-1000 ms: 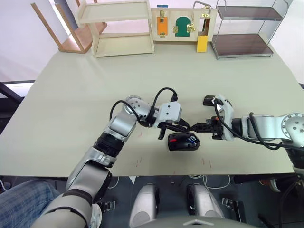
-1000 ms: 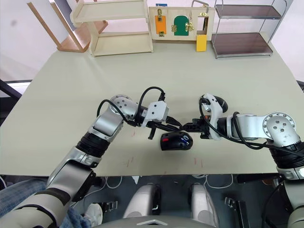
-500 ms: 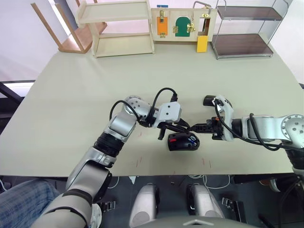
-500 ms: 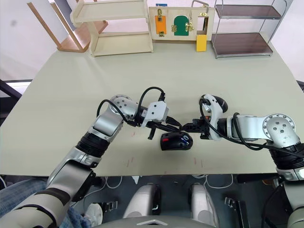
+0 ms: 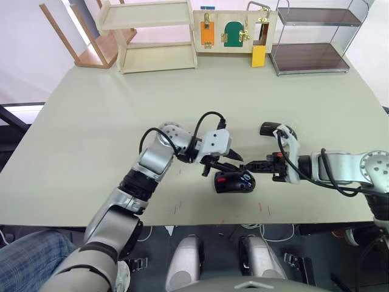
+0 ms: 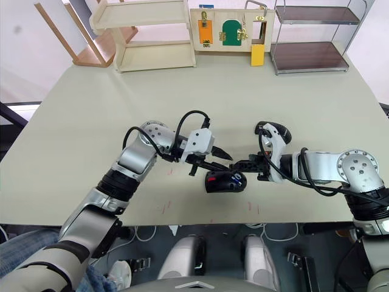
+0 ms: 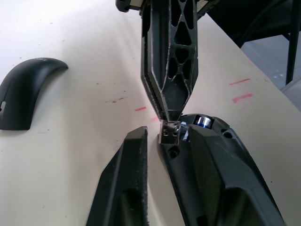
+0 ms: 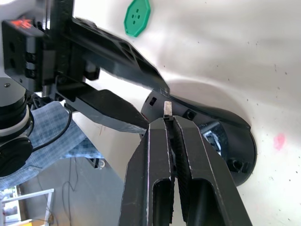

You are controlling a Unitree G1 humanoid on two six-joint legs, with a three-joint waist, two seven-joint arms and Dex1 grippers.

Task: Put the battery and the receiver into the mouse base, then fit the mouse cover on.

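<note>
- Black mouse base (image 5: 234,182) lies on the counter (image 5: 91,134), the battery (image 7: 203,122) probably inside.
- Right gripper (image 8: 168,121) fingers pinch the receiver (image 8: 167,108) over it.
- Left gripper (image 5: 223,164) fingers are spread beside the base.
- Mouse cover (image 7: 23,99) lies apart.

Wooden shelf (image 5: 155,33), latch board (image 5: 234,31) & metal rack (image 5: 316,36) along table's (image 5: 91,121) far edge.
</note>
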